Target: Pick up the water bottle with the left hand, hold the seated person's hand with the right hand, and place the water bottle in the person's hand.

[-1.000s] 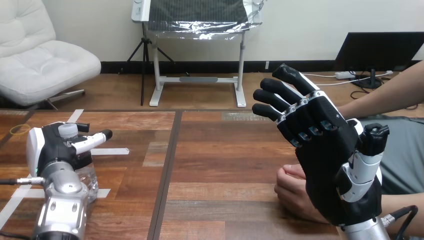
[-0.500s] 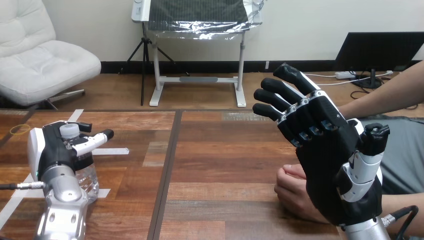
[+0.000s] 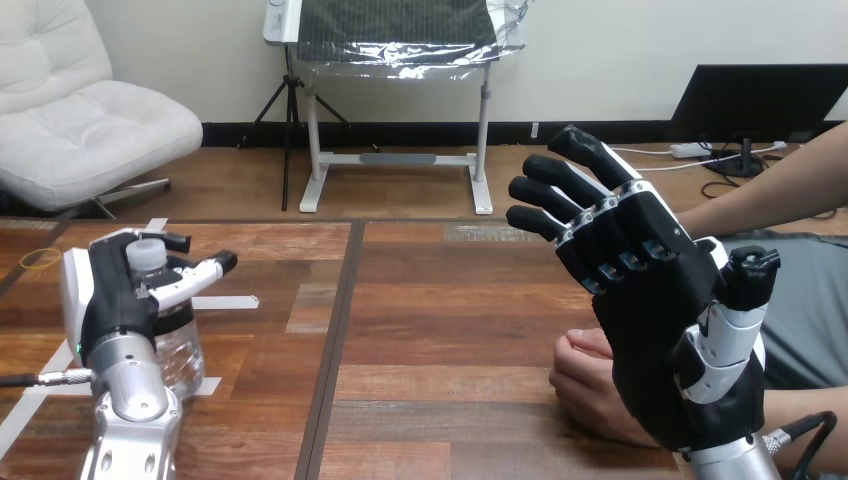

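Clear bottle [image 3: 186, 356] mostly behind L hand [image 3: 108, 300]

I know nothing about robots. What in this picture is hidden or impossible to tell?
1. Water bottle: in the head view the left robot hand covers most of its body. It is gripped, but whether it is lifted off the table cannot be told.
2. The person's hand: the raised right robot hand stands in front of part of it. Whether the two touch cannot be told.
3. The person's arm: cut off by the view's right edge.
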